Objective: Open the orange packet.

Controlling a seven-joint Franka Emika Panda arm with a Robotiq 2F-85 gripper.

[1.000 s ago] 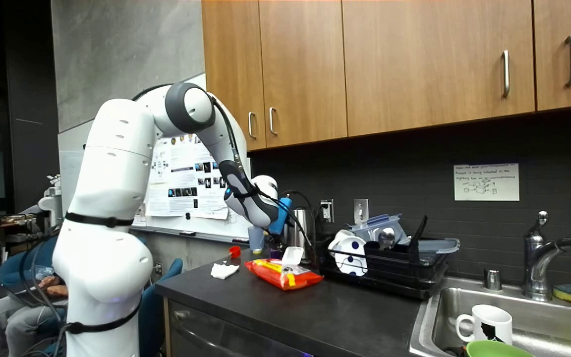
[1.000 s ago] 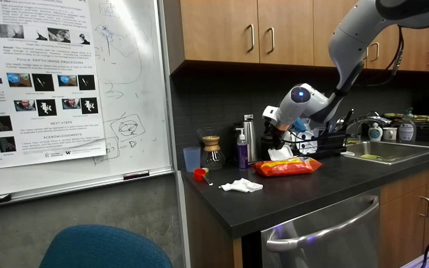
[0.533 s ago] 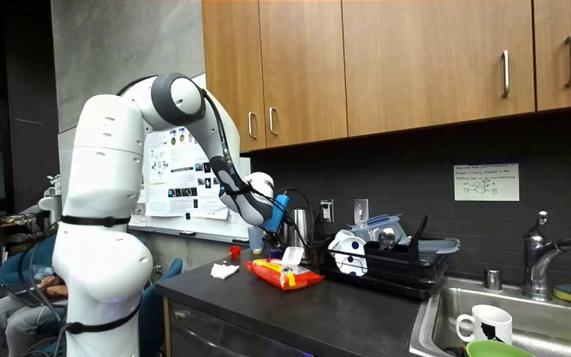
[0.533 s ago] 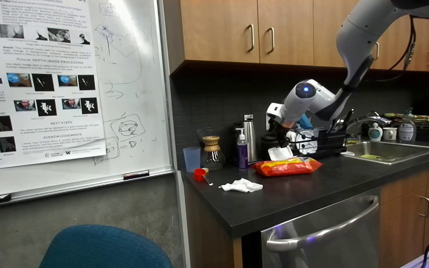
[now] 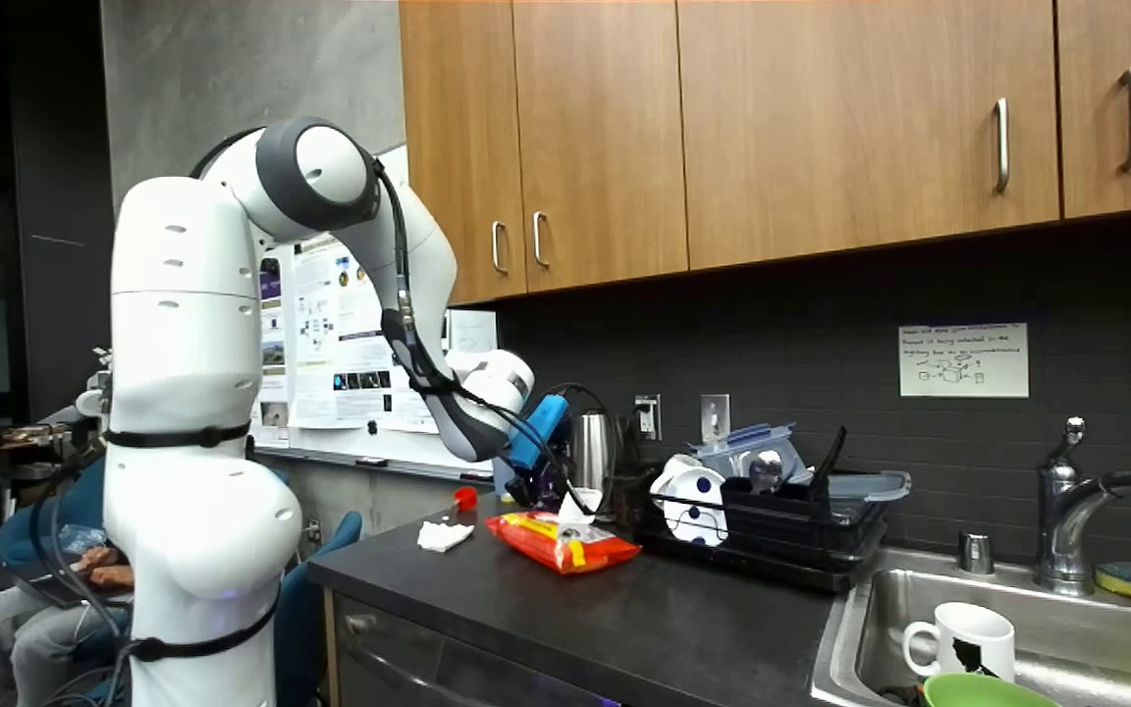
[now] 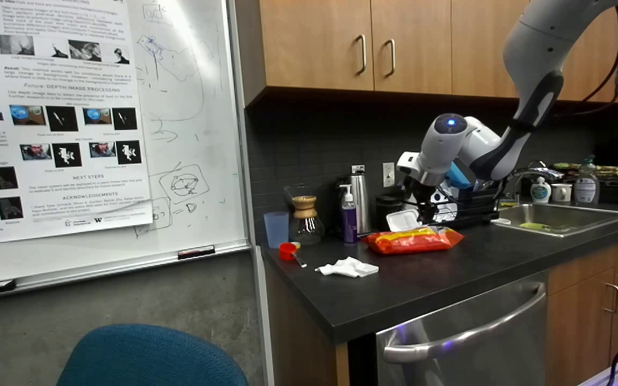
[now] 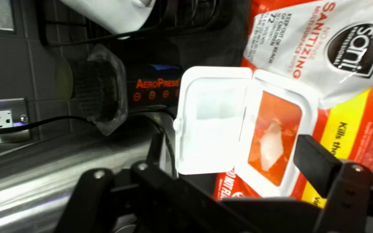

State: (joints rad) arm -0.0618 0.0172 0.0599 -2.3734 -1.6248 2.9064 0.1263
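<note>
The orange packet [image 6: 416, 241] is a red-orange wipes pack with a yellow stripe, lying on the counter; it shows in an exterior view [image 5: 541, 543] and the wrist view [image 7: 342, 126]. Its white flip lid [image 7: 212, 142] stands open beside its white frame. Within the frame an orange window shows a whitish piece [image 7: 271, 145] of wipe or film. My gripper [image 7: 236, 157] is open and empty in the wrist view, one finger [image 7: 316, 163] over the packet side, the other past the lid. In an exterior view the gripper [image 6: 427, 209] is just above and behind the packet.
A steel flask [image 7: 44, 181] and an AeroPress box [image 7: 157, 83] stand close behind the lid. A black dish rack [image 5: 772, 535] stands beside the packet. A purple pump bottle [image 6: 349, 222], a red scoop [image 6: 288, 251] and a crumpled white tissue [image 6: 347, 266] are nearby.
The arm has drawn back toward its base, and the gripper has shifted from behind the lid toward the dish rack side, tilting slightly. The packet and its open lid have not visibly moved.
</note>
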